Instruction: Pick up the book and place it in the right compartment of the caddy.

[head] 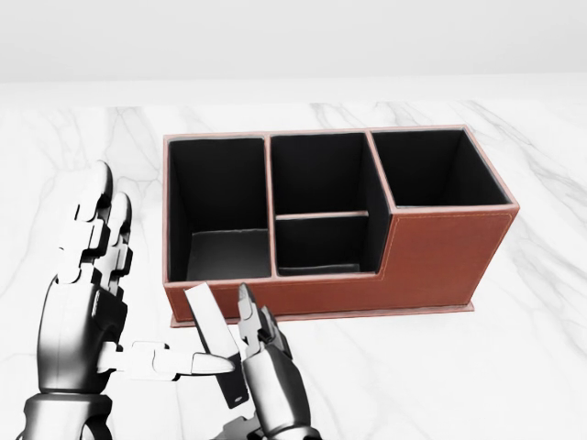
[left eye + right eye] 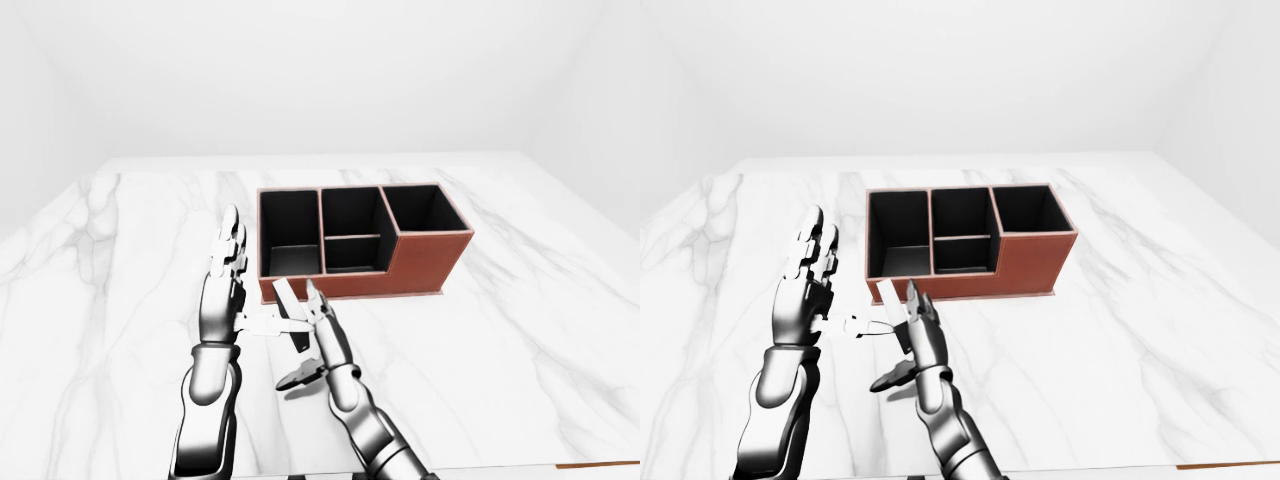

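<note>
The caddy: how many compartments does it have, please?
4. In the head view, the caddy has a left one, a right one, and two in the middle: upper, lower. All look empty.

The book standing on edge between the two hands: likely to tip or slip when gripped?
The book looks thin and stiff, so probably light. It stands tilted on a narrow edge, so may topple easily. Its smooth cover could slip between the left hand and right hand.

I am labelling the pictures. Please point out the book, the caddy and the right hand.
book [image 1: 213, 332], head view, on its pale cover.
caddy [image 1: 440, 257], head view, on its brown outer wall.
right hand [image 1: 266, 380], head view, on the back of the hand.
</note>
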Controlling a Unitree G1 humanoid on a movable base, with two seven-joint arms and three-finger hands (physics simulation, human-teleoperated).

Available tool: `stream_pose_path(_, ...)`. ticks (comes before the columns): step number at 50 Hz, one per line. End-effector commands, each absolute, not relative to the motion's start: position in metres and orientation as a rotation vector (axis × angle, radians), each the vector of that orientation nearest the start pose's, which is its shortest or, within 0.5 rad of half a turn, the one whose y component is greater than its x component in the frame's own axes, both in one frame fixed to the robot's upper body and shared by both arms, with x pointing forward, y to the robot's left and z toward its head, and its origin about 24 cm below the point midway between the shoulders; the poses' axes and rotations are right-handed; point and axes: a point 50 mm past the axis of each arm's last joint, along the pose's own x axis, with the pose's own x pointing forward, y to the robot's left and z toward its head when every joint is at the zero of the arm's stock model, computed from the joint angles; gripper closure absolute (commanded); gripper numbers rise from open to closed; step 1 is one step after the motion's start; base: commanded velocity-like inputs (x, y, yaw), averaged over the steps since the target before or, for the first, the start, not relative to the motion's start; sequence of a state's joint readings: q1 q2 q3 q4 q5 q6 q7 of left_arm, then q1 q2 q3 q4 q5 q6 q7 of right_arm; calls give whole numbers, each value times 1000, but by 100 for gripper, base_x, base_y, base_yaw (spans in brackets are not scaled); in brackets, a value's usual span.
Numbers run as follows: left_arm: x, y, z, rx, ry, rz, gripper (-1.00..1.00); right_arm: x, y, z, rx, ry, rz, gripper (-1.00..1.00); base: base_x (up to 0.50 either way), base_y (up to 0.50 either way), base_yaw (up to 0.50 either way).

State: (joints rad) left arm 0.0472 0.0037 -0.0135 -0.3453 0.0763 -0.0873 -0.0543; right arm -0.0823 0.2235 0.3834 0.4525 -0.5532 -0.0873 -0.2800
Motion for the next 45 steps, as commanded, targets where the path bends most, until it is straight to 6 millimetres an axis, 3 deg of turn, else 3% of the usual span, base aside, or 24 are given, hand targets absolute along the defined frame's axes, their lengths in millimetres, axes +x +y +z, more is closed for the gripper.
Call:
stream_pose_path(1, 236, 146, 115, 86, -369, -54, -100, 239, 0, -10, -428, 69, 268, -100, 0, 0, 0)
stream_pose_path(14, 237, 146, 113, 85, -361, -56, -100, 267, -6, -18, -460, 139, 213, -100, 0, 0, 0)
stream_pose_path(16, 236, 146, 113, 85, -363, -56, -100, 267, -13, -32, -548, 178, 180, -100, 0, 0, 0)
stream_pose_path(18, 236, 146, 114, 85, -365, -57, -100, 270, -9, -23, -501, 161, 196, -100, 0, 0, 0)
stream_pose_path(25, 237, 145, 113, 84, -363, -59, -100, 272, -12, -34, -564, 205, 193, -100, 0, 0, 0)
stream_pose_path(26, 237, 145, 113, 84, -364, -59, -100, 269, -17, -43, -634, 219, 169, -24, 0, 0, 0)
stream_pose_path(27, 237, 145, 113, 84, -364, -59, -100, 270, -13, -38, -588, 212, 188, 100, 0, 0, 0)
stream_pose_path(45, 236, 145, 114, 84, -368, -61, -100, 269, -15, -37, -585, 204, 185, 100, 0, 0, 0)
